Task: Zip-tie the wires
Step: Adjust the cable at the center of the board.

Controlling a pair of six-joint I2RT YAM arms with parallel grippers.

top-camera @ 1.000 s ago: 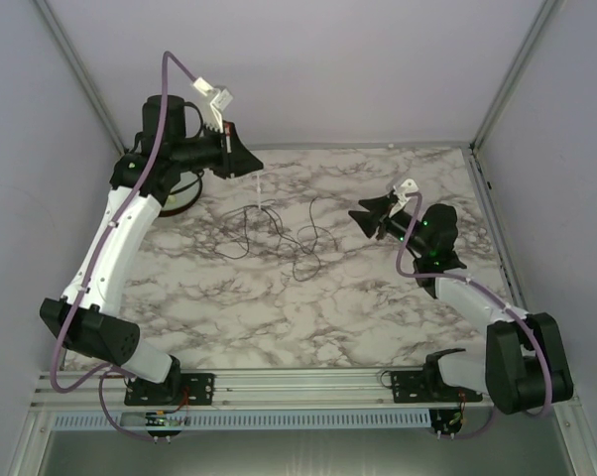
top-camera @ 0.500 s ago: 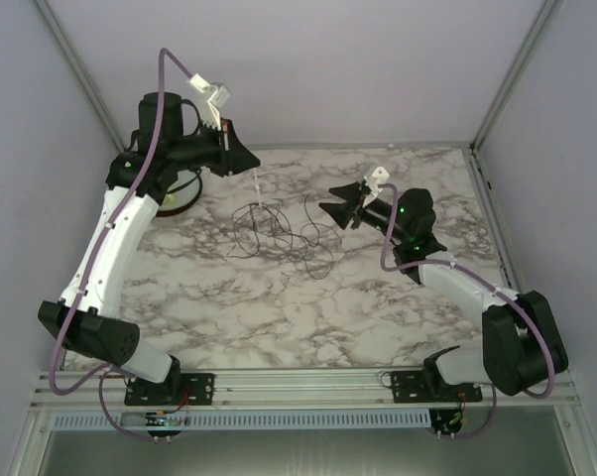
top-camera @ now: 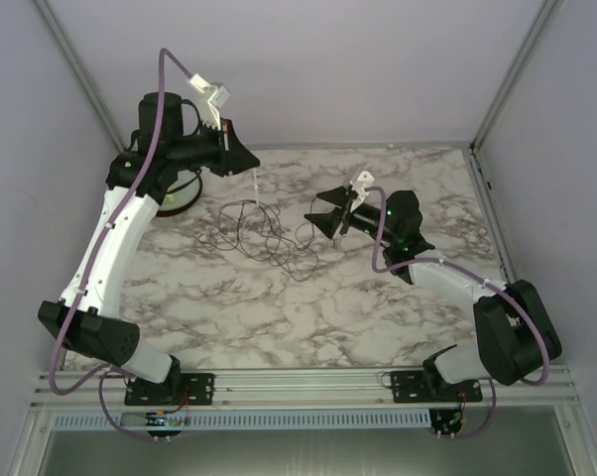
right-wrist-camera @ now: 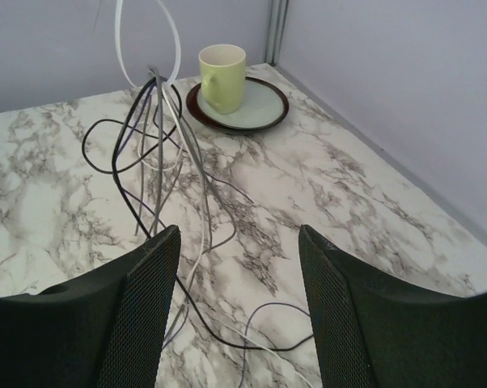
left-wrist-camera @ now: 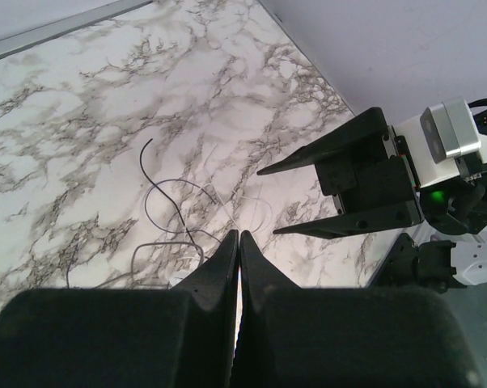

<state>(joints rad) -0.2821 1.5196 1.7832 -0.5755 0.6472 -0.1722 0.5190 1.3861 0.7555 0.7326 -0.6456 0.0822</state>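
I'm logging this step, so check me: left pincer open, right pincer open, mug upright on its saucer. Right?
Not quite: the left pincer is shut, fingers pressed together on a white zip tie, as the left wrist view shows. The right pincer is open, and the mug stands upright on its saucer.

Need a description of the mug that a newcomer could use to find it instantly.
Start at the far left corner of the marble table, by the metal frame post. A pale plate with a dark rim lies there, and the mug stands upright on it. It is the only yellow-green thing; its neighbours are thin dark and white wires.
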